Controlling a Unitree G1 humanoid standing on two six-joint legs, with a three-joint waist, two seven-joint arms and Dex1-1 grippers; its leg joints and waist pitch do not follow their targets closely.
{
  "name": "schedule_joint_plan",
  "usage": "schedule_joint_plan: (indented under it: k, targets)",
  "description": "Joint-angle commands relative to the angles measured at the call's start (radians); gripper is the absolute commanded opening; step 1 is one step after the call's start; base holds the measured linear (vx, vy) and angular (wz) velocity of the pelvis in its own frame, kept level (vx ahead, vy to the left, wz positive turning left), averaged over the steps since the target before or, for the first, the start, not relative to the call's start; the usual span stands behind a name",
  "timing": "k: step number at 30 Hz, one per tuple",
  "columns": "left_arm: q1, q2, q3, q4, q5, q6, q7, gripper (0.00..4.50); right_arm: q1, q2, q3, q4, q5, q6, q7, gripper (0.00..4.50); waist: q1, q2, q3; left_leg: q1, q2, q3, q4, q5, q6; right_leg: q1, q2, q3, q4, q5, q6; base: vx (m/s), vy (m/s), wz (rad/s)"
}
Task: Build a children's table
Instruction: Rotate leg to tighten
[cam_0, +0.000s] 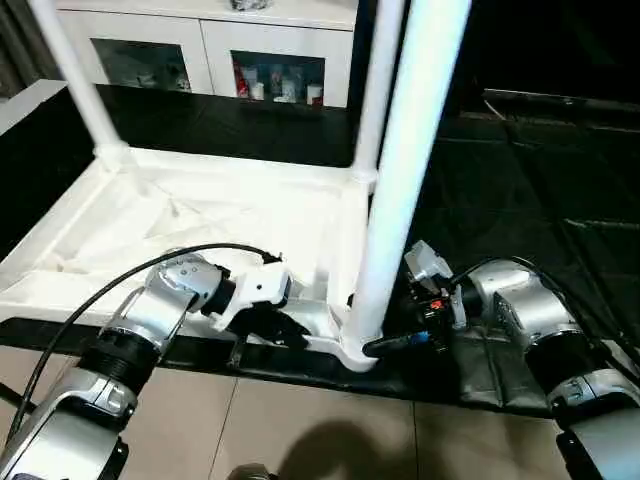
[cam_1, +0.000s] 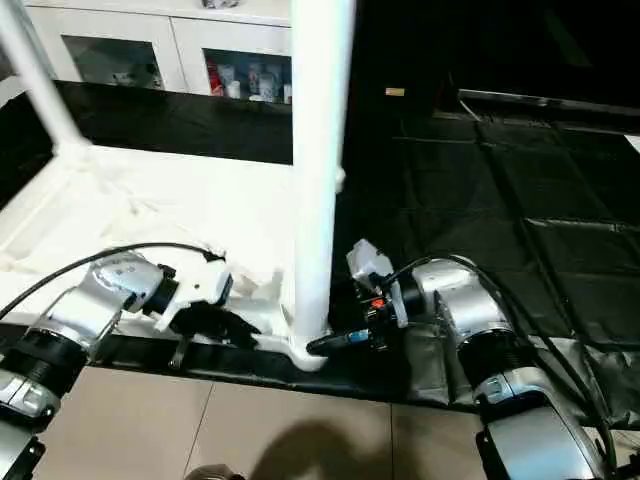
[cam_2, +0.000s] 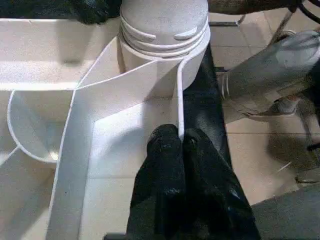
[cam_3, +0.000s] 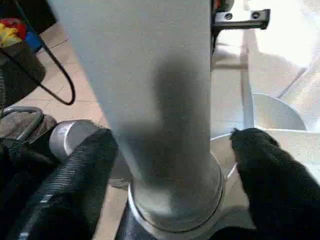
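My left gripper (cam_0: 268, 325), fingers pinched on the near rim of the upturned table top (cam_0: 200, 215), steadies it; my right gripper (cam_1: 345, 340) straddles the near-corner leg (cam_0: 400, 180), jaws apart. A loose grip could tilt it. Two far legs (cam_0: 75, 75) stand behind.

Both silver forearms reach fwd and angle inward toward each other, wrists bent in. Left gripper (cam_2: 181, 150): black fingers pressed together, tips on the thin white rib of the table top (cam_0: 180, 215). Right gripper (cam_3: 172, 150): fingers spread wide, one each side of the near upright leg (cam_0: 400, 190) low by its base, pads apart from it, not clamped. Black cable loops over left forearm.
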Motion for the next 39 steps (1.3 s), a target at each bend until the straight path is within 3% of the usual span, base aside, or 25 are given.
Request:
schedule_joint_plan:
  k: [1, 17, 21, 24, 25, 26, 28, 29, 30, 33, 37, 39]
  targets:
    - [0.002, -0.004, -0.041, -0.03, 0.01, -0.013, -0.031, 0.0, -0.016, -0.007, 0.016, -0.022, 0.019, 0.006, 0.016, 3.41, -0.005, -0.004, -0.073, 0.011, 0.075, -0.022, -0.062, -0.06, 0.094, 0.059, -0.116, 0.077, -0.063, -0.124, -0.172, 0.0, 0.0, 0.0]
    - [0.021, 0.007, -0.036, -0.052, 0.015, 0.0, -0.013, 0.0, 0.006, -0.036, 0.086, -0.073, 0.097, 0.046, 0.016, 2.22, -0.004, -0.004, -0.074, 0.007, 0.072, -0.022, -0.06, -0.05, 0.095, 0.061, -0.114, 0.075, -0.062, -0.121, -0.157, 0.0, 0.0, 0.0]
    - [0.025, -0.008, -0.015, -0.053, -0.003, 0.042, 0.012, 0.0, 0.027, -0.035, 0.075, -0.098, 0.113, 0.066, 0.016, 2.11, -0.002, -0.004, -0.075, 0.01, 0.073, -0.022, -0.059, -0.045, 0.097, 0.059, -0.112, 0.075, -0.059, -0.102, -0.163, 0.0, 0.0, 0.0]
    - [0.025, -0.024, -0.001, -0.066, -0.014, 0.087, 0.044, 0.0, 0.042, -0.016, 0.034, -0.107, 0.1, 0.096, 0.016, 2.1, -0.001, -0.003, -0.075, 0.007, 0.073, -0.022, -0.058, -0.053, 0.093, 0.061, -0.115, 0.076, -0.062, -0.115, -0.164, 0.0, 0.0, 0.0]
    - [0.019, -0.032, 0.005, -0.06, -0.01, 0.105, 0.07, 0.0, 0.045, -0.013, 0.029, -0.104, 0.083, 0.101, -0.012, 2.09, -0.002, -0.005, -0.074, 0.007, 0.072, -0.022, -0.059, -0.053, 0.091, 0.061, -0.114, 0.075, -0.062, -0.124, -0.161, 0.0, 0.0, 0.0]
    - [0.006, -0.049, 0.017, -0.046, -0.004, 0.142, 0.114, 0.0, 0.042, 0.004, 0.02, -0.09, 0.061, 0.119, -0.093, 2.09, -0.002, 0.001, -0.073, 0.008, 0.072, -0.023, -0.059, -0.054, 0.088, 0.059, -0.113, 0.075, -0.063, -0.131, -0.159, 0.0, 0.0, 0.0]
    - [-0.009, -0.07, 0.033, -0.027, -0.004, 0.18, 0.161, 0.0, 0.035, 0.028, 0.008, -0.068, 0.045, 0.127, -0.195, 2.09, -0.011, -0.002, -0.068, 0.007, 0.068, -0.024, -0.063, -0.082, 0.064, 0.06, -0.112, 0.074, -0.074, -0.199, -0.144, 0.0, 0.0, 0.0]
    - [-0.032, -0.106, 0.061, 0.004, -0.01, 0.239, 0.23, 0.0, 0.018, 0.071, -0.016, -0.029, 0.03, 0.143, -0.345, 2.09, -0.014, 0.001, -0.067, 0.009, 0.067, -0.024, -0.064, -0.096, 0.054, 0.06, -0.114, 0.074, -0.077, -0.226, -0.138, 0.0, 0.0, 0.0]
    - [-0.048, -0.124, 0.073, 0.016, -0.012, 0.275, 0.268, 0.0, 0.008, 0.094, -0.027, -0.011, 0.021, 0.144, -0.421, 2.09, -0.021, -0.001, -0.067, 0.011, 0.064, -0.026, -0.066, -0.113, 0.034, 0.062, -0.117, 0.072, -0.084, -0.279, -0.126, 0.0, 0.0, 0.0]
    - [-0.095, -0.181, 0.109, 0.059, -0.02, 0.352, 0.385, 0.0, -0.018, 0.153, -0.046, 0.035, -0.003, 0.156, -0.586, 2.05, -0.049, -0.002, -0.064, 0.001, 0.06, -0.032, -0.072, -0.125, 0.006, 0.072, -0.118, 0.066, -0.092, -0.353, -0.094, -0.036, 0.0, -0.07]
    - [-0.141, -0.238, 0.146, 0.121, -0.007, 0.384, 0.536, 0.0, -0.063, 0.227, -0.077, 0.112, -0.043, 0.162, -0.758, 1.98, -0.064, 0.0, -0.067, 0.006, 0.053, -0.026, -0.064, -0.113, 0.03, 0.066, -0.115, 0.071, -0.097, -0.31, -0.112, 0.0, 0.0, 0.0]
    - [-0.165, -0.273, 0.175, 0.163, -0.005, 0.383, 0.637, 0.0, -0.105, 0.281, -0.104, 0.174, -0.061, 0.163, -0.914, 1.98, -0.069, -0.002, -0.068, 0.008, 0.052, -0.027, -0.065, -0.098, 0.024, 0.063, -0.111, 0.069, -0.093, -0.3, -0.122, 0.0, 0.0, 0.0]
